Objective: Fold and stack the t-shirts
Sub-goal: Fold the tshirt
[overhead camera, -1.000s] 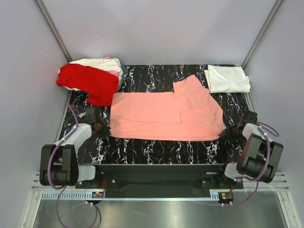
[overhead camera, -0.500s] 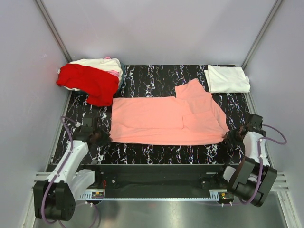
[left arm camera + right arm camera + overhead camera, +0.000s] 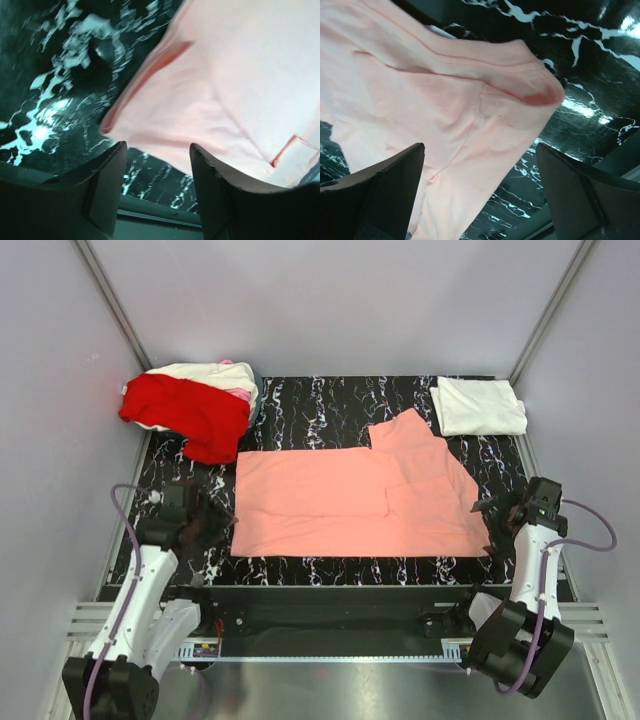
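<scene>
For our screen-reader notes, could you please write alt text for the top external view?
A salmon-pink cotton t-shirt lies spread on a black marble-patterned table, the left gripper and right gripper beside its near corners. A crumpled bright red t-shirt tops a heap at far left; a folded white t-shirt sits far right.

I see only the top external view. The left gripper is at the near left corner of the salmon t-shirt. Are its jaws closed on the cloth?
Observer: No. In the left wrist view, the left gripper has its jaws apart. The edge of the salmon t-shirt reaches the gap but is not pinched.
Operator: And on the right side?
Observer: The right wrist view shows the right gripper open wide as well. The hemmed corner of the shirt lies loose ahead of it.
</scene>
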Robot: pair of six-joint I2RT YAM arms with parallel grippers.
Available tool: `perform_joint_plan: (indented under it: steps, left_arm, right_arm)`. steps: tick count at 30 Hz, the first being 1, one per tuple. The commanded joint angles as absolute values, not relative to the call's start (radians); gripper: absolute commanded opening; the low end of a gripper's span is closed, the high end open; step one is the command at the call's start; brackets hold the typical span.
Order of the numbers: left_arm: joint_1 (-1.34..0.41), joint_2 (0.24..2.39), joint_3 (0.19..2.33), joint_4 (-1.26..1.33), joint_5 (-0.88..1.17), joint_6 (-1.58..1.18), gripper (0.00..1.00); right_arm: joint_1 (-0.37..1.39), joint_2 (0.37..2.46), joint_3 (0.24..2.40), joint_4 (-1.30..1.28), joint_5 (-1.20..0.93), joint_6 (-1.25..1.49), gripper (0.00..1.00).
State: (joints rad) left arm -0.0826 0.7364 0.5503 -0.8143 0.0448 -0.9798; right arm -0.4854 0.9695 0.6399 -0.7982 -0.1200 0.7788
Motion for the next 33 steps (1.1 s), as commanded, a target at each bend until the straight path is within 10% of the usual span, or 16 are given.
perform_joint_plan:
  steps: [1, 18, 33]
  left_arm:
    - [-0.084, 0.840, 0.778, -0.707, 0.015, -0.815, 0.57]
    - [-0.172, 1.776, 1.472, -0.692, -0.209, -0.655, 0.41]
    - [-0.242, 2.144, 1.777, -0.744, -0.390, -0.634, 0.53]
  right_arm:
    - [-0.491, 0.930, 0.755, -0.827, -0.121, 0.744, 1.00]
    - [-0.489, 0.871, 0.850, -0.851, -0.340, 0.589, 1.00]
    - [-0.472, 0.844, 0.795, -0.805, -0.403, 0.588, 1.00]
